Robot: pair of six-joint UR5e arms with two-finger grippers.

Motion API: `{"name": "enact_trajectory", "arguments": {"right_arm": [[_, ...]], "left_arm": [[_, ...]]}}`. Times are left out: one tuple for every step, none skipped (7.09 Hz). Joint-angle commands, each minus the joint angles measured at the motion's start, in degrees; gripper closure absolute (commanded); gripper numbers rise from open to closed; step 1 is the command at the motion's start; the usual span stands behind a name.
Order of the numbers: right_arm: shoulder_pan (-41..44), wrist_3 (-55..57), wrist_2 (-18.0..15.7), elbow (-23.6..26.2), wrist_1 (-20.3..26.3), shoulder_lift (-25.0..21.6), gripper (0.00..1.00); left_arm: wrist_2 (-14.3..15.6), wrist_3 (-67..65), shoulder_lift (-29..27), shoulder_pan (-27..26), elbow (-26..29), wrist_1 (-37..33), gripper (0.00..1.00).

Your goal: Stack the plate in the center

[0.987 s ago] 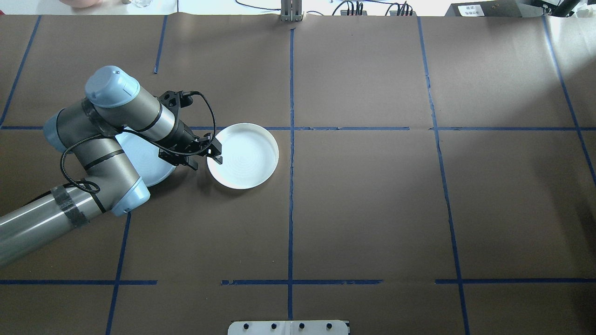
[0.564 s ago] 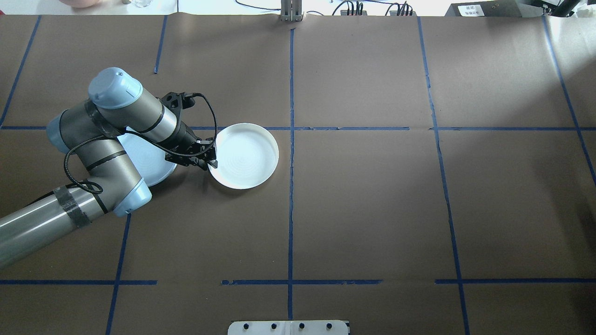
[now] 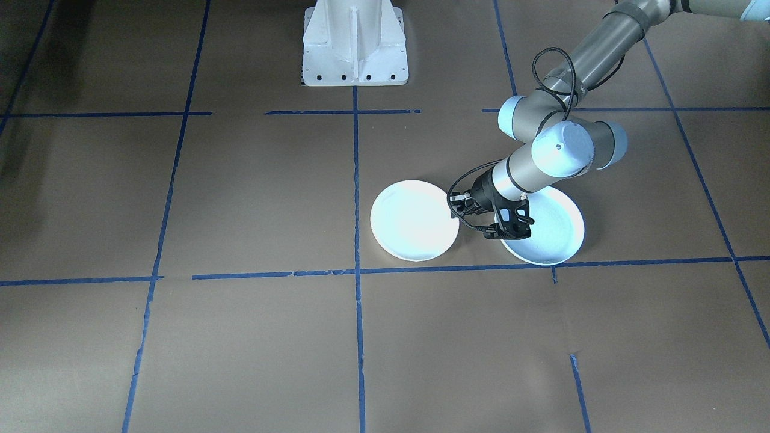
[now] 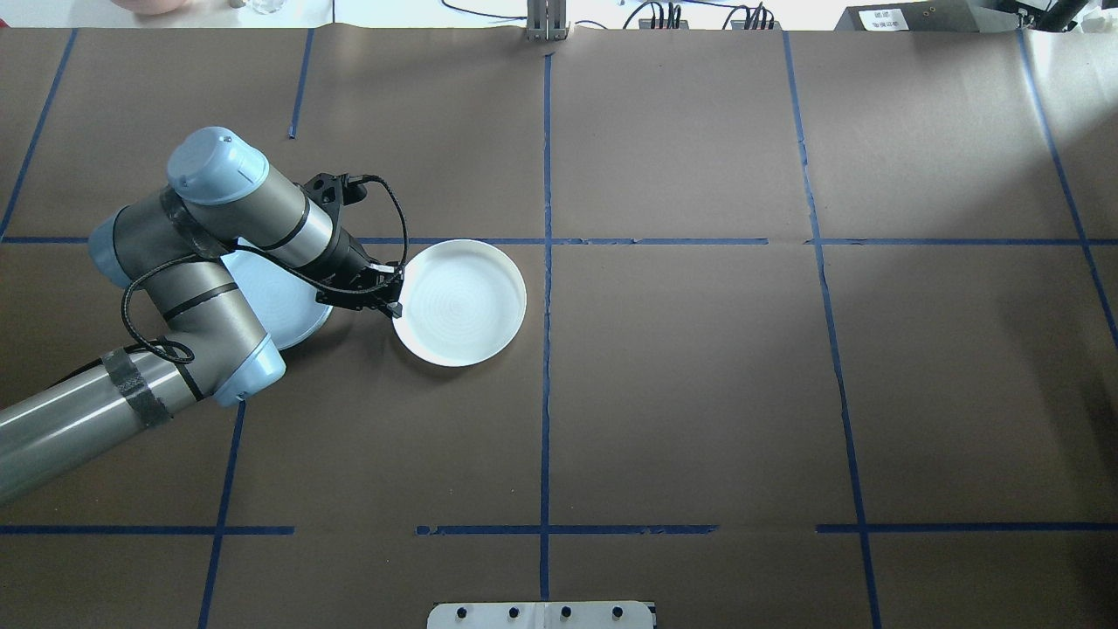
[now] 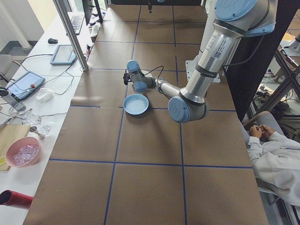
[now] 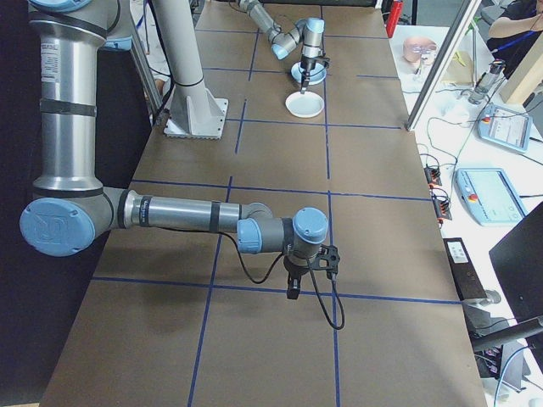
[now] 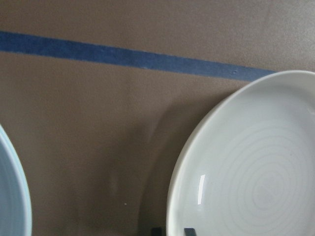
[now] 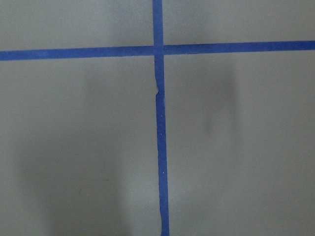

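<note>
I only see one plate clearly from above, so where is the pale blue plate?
In the overhead view the pale blue plate lies on the table's left, mostly hidden under the left arm, just left of the white plate and apart from it.

Robotics lab: taped grid table (image 4: 699, 393), teach pendants (image 6: 496, 195) (side benches).

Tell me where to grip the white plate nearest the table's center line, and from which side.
Pinch the raised rim of the white plate on its edge facing the left end effector, one finger inside, one outside. The plate lies flat, so only its upright rim offers a grip.
</note>
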Motion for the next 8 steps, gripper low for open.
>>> {"name": "enact_trajectory", "arguments": {"right_arm": [[0.07, 0.00, 0.00, 0.03, 0.00, 0.00, 0.00], [-0.02, 0.00, 0.00, 0.03, 0.00, 0.00, 0.00], [0.07, 0.00, 0.00, 0.03, 0.00, 0.00, 0.00], [0.07, 0.00, 0.00, 0.03, 0.00, 0.00, 0.00], [0.07, 0.00, 0.00, 0.03, 0.00, 0.00, 0.00], [-0.02, 0.00, 0.00, 0.03, 0.00, 0.00, 0.00], [-0.02, 0.00, 0.00, 0.03, 0.00, 0.00, 0.00], [0.07, 0.00, 0.00, 0.03, 0.00, 0.00, 0.00]], "left_arm": [[-0.17, 0.36, 0.16, -4.47, -1.42, 0.11, 1.00], [-0.87, 0.36, 0.60, -8.25, -2.03, 0.55, 1.00], [-3.66, 3.41, 1.38, -9.94, -2.13, 0.64, 1.00], [-5.34, 5.26, 2.78, -11.96, -2.56, 0.64, 1.00], [-6.06, 6.41, 6.10, -12.77, -4.48, 0.64, 1.00], [-6.24, 10.43, 9.01, -13.90, -5.37, 0.64, 1.00], [-7.89, 14.21, 11.39, -15.48, -5.47, 0.64, 1.00], [-9.30, 16.51, 12.80, -16.72, -5.47, 0.73, 1.00]]}}
